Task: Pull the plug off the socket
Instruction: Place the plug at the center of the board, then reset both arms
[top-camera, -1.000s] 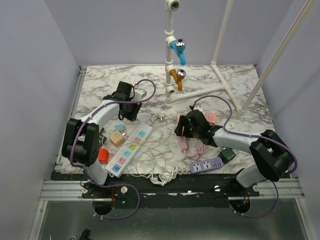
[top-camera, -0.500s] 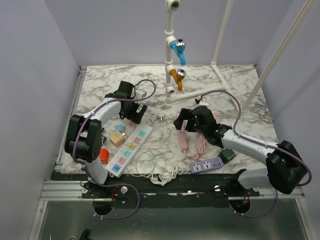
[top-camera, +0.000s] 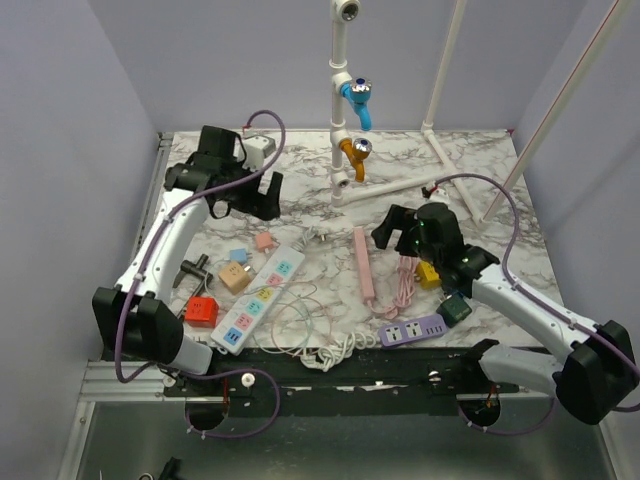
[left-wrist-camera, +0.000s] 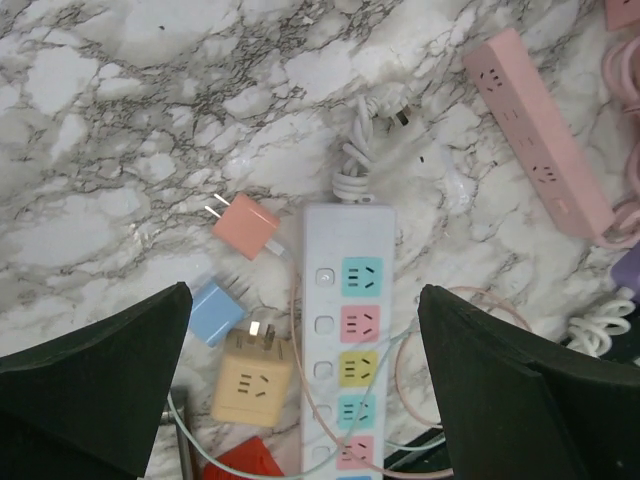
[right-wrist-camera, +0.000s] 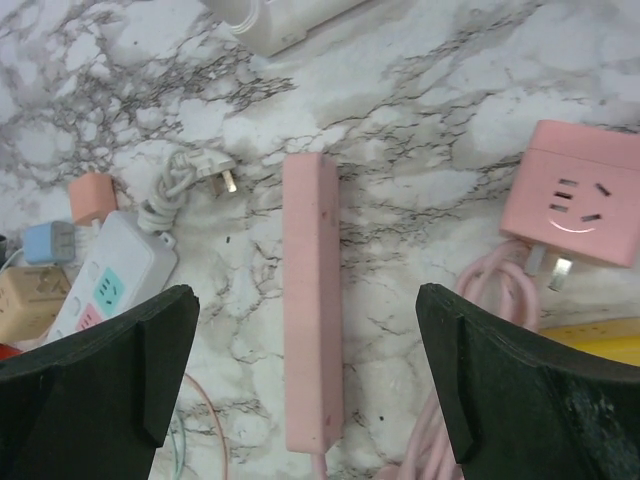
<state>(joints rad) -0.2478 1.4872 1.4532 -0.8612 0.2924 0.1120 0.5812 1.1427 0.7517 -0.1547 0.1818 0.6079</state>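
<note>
Both arms have come up off the strips since a second ago. The left gripper (left-wrist-camera: 303, 295) has gone from the far end of the white power strip (top-camera: 260, 296) to the far-left part of the marble table (top-camera: 480, 180), and the right gripper (right-wrist-camera: 305, 295) has drawn back to the right, uncovering the pink power strip (top-camera: 364, 263).

Left gripper: jaws spread wide, nothing between them, hanging above the table.

Right gripper: likewise released and holding nothing, with the pink power strip lying straight on the table under the gap.

Salmon plug (left-wrist-camera: 246, 226): flat on the marble with both prongs bare, seated in no socket. It lies just beside the far left corner of the white power strip and well apart from the pink one. We see no plug in any socket of the white strip that is in view.

Near the salmon plug, on its near side, lie a blue plug (left-wrist-camera: 215, 312) and a tan cube adapter (left-wrist-camera: 252, 380), the two close together. A red adapter (top-camera: 200, 312) sits nearer the arm bases.

The white strip's own cable plug (left-wrist-camera: 385, 115) lies loose past its far end.

Right of the pink strip are a pink cube socket (right-wrist-camera: 590, 195) with coiled pink cable, and a purple power strip (top-camera: 412, 330) towards the near edge.
</note>
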